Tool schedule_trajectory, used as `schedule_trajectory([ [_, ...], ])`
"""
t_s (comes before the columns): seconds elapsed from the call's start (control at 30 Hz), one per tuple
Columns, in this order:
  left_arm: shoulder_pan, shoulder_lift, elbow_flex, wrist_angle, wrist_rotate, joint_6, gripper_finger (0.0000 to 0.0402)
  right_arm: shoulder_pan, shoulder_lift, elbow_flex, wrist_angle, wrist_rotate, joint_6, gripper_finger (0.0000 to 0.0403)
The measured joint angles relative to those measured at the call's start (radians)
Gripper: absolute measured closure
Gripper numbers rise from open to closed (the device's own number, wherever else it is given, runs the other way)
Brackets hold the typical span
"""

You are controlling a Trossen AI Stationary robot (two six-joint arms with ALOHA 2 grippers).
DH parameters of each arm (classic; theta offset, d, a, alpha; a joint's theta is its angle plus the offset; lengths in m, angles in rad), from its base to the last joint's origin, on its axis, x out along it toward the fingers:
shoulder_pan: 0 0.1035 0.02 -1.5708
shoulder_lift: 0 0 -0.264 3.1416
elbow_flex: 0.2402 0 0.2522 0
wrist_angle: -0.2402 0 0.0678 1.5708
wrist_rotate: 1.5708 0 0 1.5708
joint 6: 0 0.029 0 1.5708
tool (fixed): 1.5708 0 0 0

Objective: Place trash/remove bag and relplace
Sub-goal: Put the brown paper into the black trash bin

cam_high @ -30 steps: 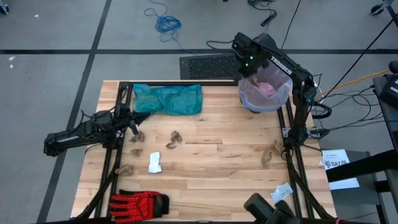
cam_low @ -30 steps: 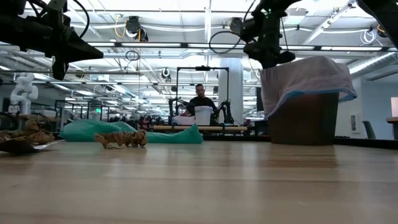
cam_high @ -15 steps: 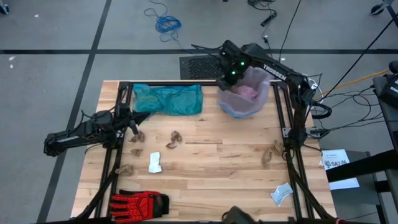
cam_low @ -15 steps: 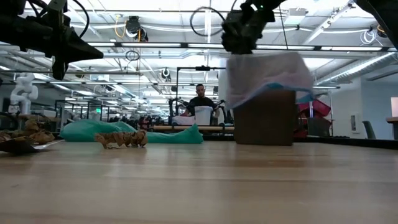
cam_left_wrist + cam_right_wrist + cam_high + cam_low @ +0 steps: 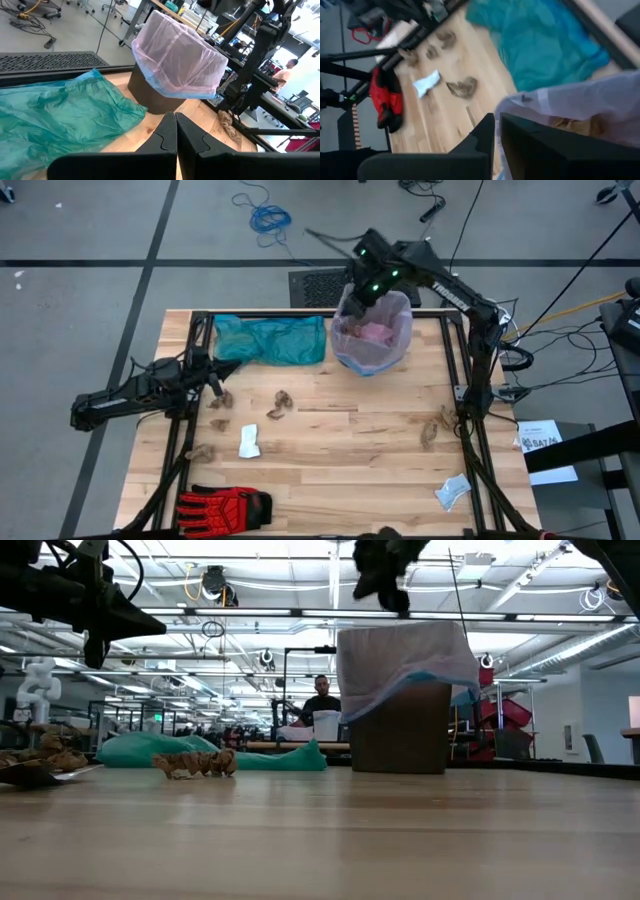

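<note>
The bag, a thin pale pink liner, sits in a brown bin at the table's far edge, near the middle. Its top is folded over the bin's rim, and its blue hem hangs outside. Pink trash lies inside. My right gripper hangs just above the bin's far-left rim, clear of the bag. Its fingers are a narrow slit apart with nothing between them. My left gripper waits shut at the left, pointing toward the bin.
A teal plastic bag lies flat at the far left, beside the bin. Crumpled brown paper and white scraps are scattered over the middle of the table. A red glove lies at the near left. A person stands far behind the table.
The bin with the bag has slid along the far edge from the far right corner toward the table's middle, staying upright. My right gripper went left with it at the rim, then rose clear of the bag and turned.
</note>
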Motion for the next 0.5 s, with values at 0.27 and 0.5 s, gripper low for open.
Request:
schedule_trajectory([
  [0.27,0.0,0.0,0.0,0.008,0.002,-0.079,0.0402,0.103,-0.09,0.055,-0.148,-0.156,0.084,0.0382],
  [0.5,0.0,0.0,0.0,0.039,0.007,-0.079,0.0402,0.372,-0.1,0.03,-0.242,-0.013,0.268,0.0401],
])
